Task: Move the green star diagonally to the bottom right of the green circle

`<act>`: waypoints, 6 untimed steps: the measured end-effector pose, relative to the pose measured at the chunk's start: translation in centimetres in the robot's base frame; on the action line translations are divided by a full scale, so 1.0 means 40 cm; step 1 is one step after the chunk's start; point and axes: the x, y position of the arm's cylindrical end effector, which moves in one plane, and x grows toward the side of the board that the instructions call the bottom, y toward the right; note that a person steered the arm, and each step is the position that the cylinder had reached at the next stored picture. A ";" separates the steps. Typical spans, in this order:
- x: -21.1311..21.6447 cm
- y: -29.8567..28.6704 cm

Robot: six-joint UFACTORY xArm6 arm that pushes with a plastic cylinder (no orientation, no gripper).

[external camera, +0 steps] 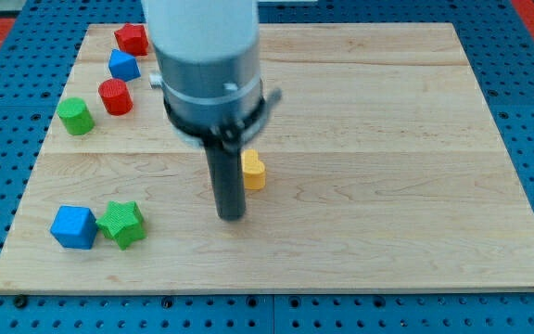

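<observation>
The green star (pixel 121 224) lies near the view's bottom left of the wooden board (pixel 387 186), touching a blue cube (pixel 72 227) on its left. The green circle (pixel 76 117), a short cylinder, stands at the left edge, well above the star. My tip (pixel 232 217) is on the board right of the star, about a hand's width away, touching no block. A yellow block (pixel 253 171) sits just above and right of the tip, partly hidden by the rod.
A red cylinder (pixel 115 96), a blue block (pixel 123 65) and a red block (pixel 132 39) stand at the view's top left. The arm's wide white and grey body (pixel 207 65) hides the board's upper middle.
</observation>
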 end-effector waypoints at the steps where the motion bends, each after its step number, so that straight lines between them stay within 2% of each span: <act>1: 0.111 -0.077; 2: 0.039 -0.208; 3: 0.007 -0.243; 4: 0.136 -0.253; 5: 0.040 -0.344; 6: -0.098 -0.308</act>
